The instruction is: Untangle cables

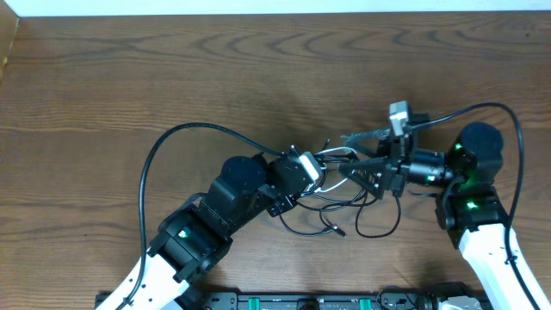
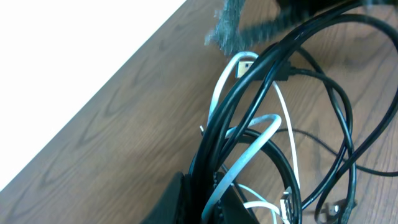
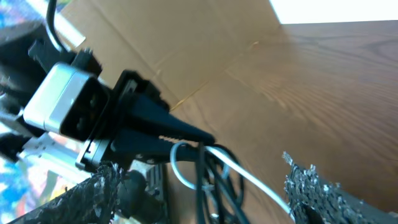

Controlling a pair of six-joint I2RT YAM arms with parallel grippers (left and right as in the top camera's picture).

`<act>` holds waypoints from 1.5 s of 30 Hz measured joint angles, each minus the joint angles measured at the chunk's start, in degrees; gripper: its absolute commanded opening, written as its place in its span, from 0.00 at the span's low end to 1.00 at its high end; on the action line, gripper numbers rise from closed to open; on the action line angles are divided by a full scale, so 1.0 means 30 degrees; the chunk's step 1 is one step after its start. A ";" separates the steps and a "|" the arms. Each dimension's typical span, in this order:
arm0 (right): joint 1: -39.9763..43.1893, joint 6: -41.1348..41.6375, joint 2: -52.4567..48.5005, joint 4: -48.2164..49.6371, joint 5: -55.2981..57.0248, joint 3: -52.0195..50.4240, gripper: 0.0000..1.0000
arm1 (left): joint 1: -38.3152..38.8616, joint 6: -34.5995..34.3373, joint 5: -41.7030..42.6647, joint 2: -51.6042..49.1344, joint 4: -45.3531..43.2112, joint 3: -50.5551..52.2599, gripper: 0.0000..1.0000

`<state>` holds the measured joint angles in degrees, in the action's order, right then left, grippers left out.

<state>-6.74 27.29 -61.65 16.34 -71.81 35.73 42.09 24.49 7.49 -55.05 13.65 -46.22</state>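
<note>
The cables (image 1: pixel 331 194) hang as a tangle of thin black cords and one white cord above the wooden table between my two grippers. Loose black loops trail toward the front, ending in a small plug (image 1: pixel 337 230). My left gripper (image 1: pixel 323 168) is shut on a bundle of black cables (image 2: pixel 249 93) together with the white cable (image 2: pixel 255 140), lifting them. My right gripper (image 1: pixel 346 153) faces it, open, its textured fingers (image 3: pixel 314 190) standing either side of the hanging cables (image 3: pixel 208 180) without touching them. In the right wrist view the left gripper (image 3: pixel 202 142) pinches the cords just ahead.
Each arm's own thick black cable arcs over the table, one on the left (image 1: pixel 172 138) and one on the right (image 1: pixel 508 116). A cardboard wall (image 3: pixel 155 37) stands at the table's left edge. An equipment rail (image 1: pixel 301 301) runs along the front edge.
</note>
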 measured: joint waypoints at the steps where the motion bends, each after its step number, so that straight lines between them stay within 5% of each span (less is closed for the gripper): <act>1: -0.0219 -0.0131 0.0000 -0.0015 0.0029 0.0000 0.83 | 0.0000 0.0080 0.0087 0.0000 -0.0095 0.0000 0.07; 14: -0.1042 -0.1668 -0.0022 -0.2229 0.1479 0.0000 0.75 | -0.0007 0.0452 0.1996 -0.0015 -0.1807 0.0000 0.08; 20: -0.1566 -0.2302 -0.0189 -0.2929 0.1698 0.0000 0.63 | -0.0029 0.0495 0.2616 -0.0029 -0.2951 0.0007 0.08; 23: -0.1690 -0.2477 -0.0270 -0.3024 0.1843 0.0000 0.50 | -0.0036 0.0495 0.2703 -0.0029 -0.3009 0.0007 0.07; 27: -0.1690 -0.2725 -0.0270 -0.2987 0.1887 0.0000 0.04 | -0.0036 0.0495 0.2761 -0.0029 -0.3045 0.0007 0.08; 35: -0.1836 -0.2820 -0.0270 -0.3024 0.2055 0.0000 0.01 | -0.0102 0.0488 0.2280 -0.0029 -0.3009 0.0007 0.08; 38: -0.1814 -0.2820 -0.0270 -0.3016 0.2171 0.0000 0.01 | 0.0015 0.0372 0.1588 -0.0029 -0.2987 0.0007 0.34; 40: -0.1581 -0.2812 -0.0284 -0.3045 0.2375 0.0000 0.01 | 0.0000 0.0219 0.0765 -0.0022 -0.3038 0.0007 0.64; 45: -0.0284 -0.2783 -0.0306 -0.3067 0.2623 0.0000 0.01 | -0.0015 -0.0597 -0.1770 0.0240 -0.2871 0.0007 0.77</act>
<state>-7.60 18.94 -62.57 7.14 -63.94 35.73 42.04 22.70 2.17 -54.33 5.04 -46.19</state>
